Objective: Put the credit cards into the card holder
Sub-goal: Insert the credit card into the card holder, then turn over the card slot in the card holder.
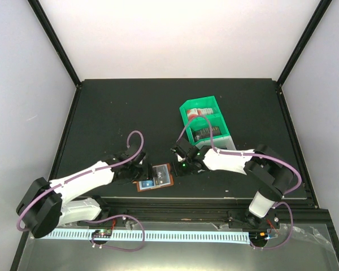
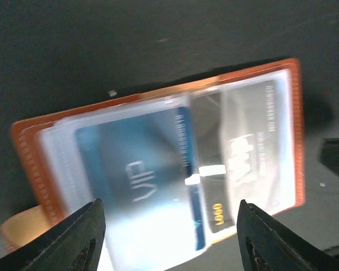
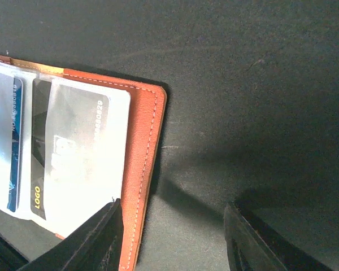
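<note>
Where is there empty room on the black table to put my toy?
On the table, the far left, behind the left claw and beside the green tray, is bare. So is the strip right of the tray. The front is crowded: the right claw and left claw flank the card holder.

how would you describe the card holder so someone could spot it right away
Start at the black table and look to its near edge, left of the green tray. There the card holder lies open flat. It is the only orange-brown leather piece, with clear sleeves showing a blue card and a whitish card.
</note>
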Controlling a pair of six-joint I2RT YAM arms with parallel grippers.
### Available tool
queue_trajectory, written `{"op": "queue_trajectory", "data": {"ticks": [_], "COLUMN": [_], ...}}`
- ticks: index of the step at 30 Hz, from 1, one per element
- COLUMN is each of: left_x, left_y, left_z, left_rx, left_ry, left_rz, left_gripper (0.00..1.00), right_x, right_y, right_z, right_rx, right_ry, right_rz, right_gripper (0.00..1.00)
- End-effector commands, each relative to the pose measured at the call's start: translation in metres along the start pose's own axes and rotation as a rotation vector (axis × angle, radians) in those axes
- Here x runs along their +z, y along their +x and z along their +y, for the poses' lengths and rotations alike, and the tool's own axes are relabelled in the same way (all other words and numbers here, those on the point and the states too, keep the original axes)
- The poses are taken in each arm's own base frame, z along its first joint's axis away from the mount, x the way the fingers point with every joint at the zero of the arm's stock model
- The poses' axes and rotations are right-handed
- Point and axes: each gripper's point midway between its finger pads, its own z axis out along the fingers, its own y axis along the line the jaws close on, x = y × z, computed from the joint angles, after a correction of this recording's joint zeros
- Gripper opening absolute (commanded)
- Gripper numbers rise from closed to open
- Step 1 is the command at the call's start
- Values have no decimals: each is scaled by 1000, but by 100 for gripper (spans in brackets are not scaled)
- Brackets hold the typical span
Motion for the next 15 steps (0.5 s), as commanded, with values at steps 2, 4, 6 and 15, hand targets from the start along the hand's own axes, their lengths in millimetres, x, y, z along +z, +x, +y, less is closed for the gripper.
{"op": "queue_trajectory", "data": {"ticks": [2,4,6,15], "left_x": [-2,-1,1,8], "left_y": [9,12,14,12], "left_z": [33,35,37,19], "left_rx": [-70,-74,-77,-66], "left_ry": [-121,-124,-128,-27], "left_rz": [1,10,19,30], "left_gripper": [66,64,63,50], "right_x": [0,1,2,7], "right_y": [-7,-7,-6,-3], "right_z": [2,3,4,7], "right_rx": [-26,-27,-30,-41], "right_ry": [23,20,20,0], "right_rz": [-10,-5,2,25], "right_gripper": [50,50,50,46]}}
